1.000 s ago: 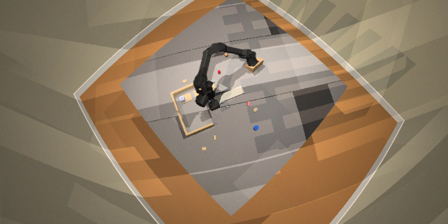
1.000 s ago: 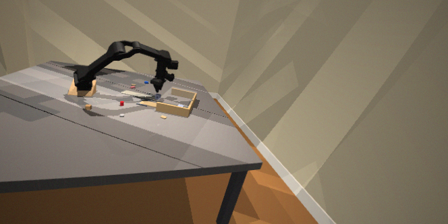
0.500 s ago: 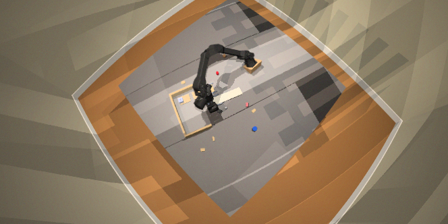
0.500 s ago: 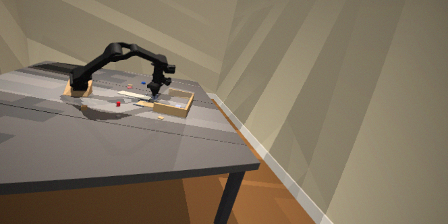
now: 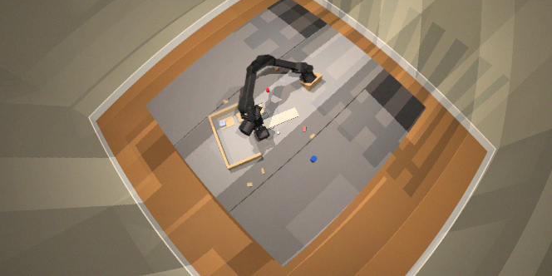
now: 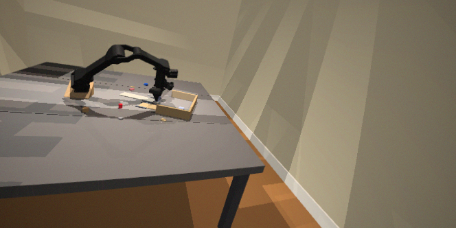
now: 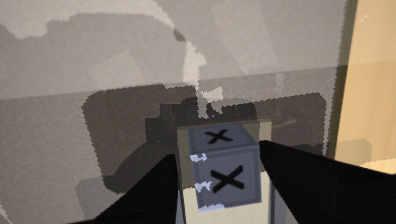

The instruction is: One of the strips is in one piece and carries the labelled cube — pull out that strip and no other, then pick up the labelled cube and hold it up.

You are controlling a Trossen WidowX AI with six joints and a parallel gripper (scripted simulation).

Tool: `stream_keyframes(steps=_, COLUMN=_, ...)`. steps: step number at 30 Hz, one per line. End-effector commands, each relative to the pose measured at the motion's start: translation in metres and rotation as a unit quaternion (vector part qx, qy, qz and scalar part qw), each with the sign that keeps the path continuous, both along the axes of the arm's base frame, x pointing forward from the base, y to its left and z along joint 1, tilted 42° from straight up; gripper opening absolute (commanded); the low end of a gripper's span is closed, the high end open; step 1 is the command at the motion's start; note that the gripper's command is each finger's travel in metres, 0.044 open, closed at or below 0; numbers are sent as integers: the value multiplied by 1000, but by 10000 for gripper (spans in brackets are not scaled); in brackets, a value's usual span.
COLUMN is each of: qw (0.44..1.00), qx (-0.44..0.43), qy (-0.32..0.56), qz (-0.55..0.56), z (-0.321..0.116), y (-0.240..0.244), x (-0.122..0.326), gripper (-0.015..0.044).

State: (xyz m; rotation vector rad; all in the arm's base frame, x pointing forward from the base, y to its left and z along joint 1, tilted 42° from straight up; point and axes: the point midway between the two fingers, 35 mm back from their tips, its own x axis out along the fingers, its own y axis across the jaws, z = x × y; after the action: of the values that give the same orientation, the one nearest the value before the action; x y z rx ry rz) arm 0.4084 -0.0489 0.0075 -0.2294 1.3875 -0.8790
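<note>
The labelled cube (image 7: 227,177), blue-grey with black X marks, sits on the far end of a pale cream strip (image 5: 284,118) (image 6: 132,95) (image 7: 235,216). My gripper (image 6: 157,100) (image 7: 217,154) is low over the cube, part-way open, with one finger on each side. In the wrist view the right fingertip is at the cube's edge and a narrow gap shows at the left one. The arm hides the cube in the top view. A second, lavender cube (image 5: 223,123) (image 6: 180,108) lies inside the wooden frame by a tan strip piece (image 5: 229,121).
The wooden frame (image 5: 222,144) (image 6: 173,111) (image 7: 370,55) has raised walls beside the gripper. A red cylinder (image 5: 268,90) (image 6: 120,106), a pink block (image 5: 304,129) (image 6: 132,88) and a blue disc (image 5: 313,159) (image 6: 145,84) lie around, with several small tan bits.
</note>
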Motion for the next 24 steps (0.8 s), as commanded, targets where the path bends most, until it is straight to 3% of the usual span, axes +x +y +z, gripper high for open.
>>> stream_keyframes(steps=1, qw=1000, qx=0, qy=0, qz=0, z=0, y=0, x=0, gripper=171)
stream_keyframes(steps=9, qw=1000, qx=0, qy=0, qz=0, z=0, y=0, x=0, gripper=98)
stream_keyframes(steps=13, qw=1000, qx=0, qy=0, qz=0, z=2, y=3, x=-2, gripper=0)
stream_keyframes(steps=24, qw=1000, qx=0, qy=4, qz=2, z=27, y=33, x=-50, gripper=0)
